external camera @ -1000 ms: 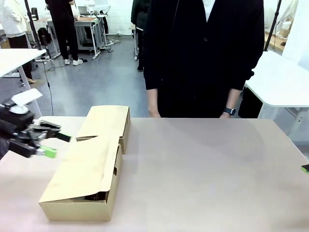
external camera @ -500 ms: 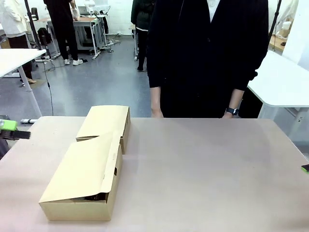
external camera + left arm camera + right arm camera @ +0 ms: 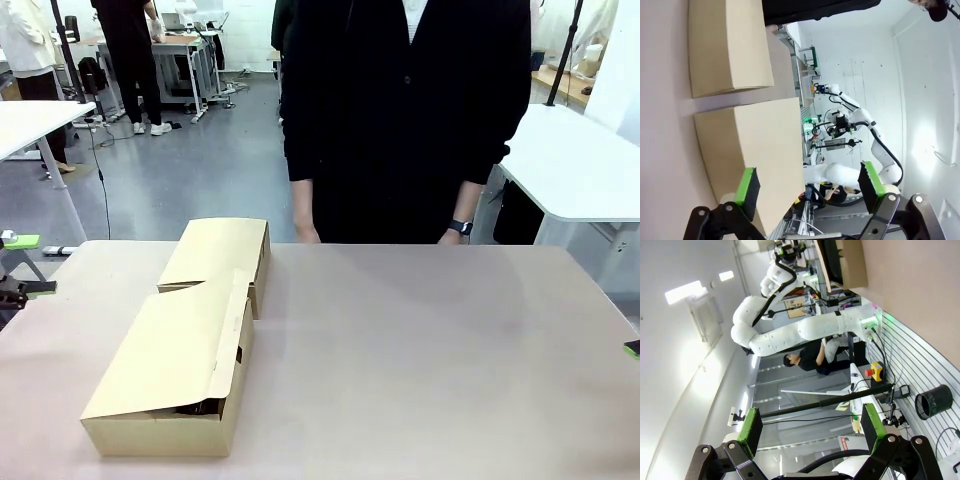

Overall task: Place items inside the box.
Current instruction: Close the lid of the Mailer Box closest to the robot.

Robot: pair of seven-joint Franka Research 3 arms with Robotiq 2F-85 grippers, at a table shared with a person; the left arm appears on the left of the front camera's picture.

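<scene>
Two brown boxes lie left of the table's middle, one behind the other, with both lids down. The near box's lid gapes slightly at the front, and something dark shows in the gap; I cannot tell what it is. The items are hidden. My left gripper [image 3: 28, 265] hangs open at the table's far left edge, well apart from the boxes. In the left wrist view that gripper [image 3: 809, 185] holds nothing, and the boxes lie beyond its fingers. My right gripper [image 3: 810, 430] is open with nothing in it. One of its green pads [image 3: 634, 348] peeks in at the right edge.
A person in black [image 3: 405, 110] stands at the far side, hands hanging just behind the table edge. The bare tabletop [image 3: 430, 360] stretches right of the boxes. White tables stand at the far left and right.
My left gripper has drawn back leftward, from beside the boxes to the picture's left edge. The person has shifted slightly to the left.
</scene>
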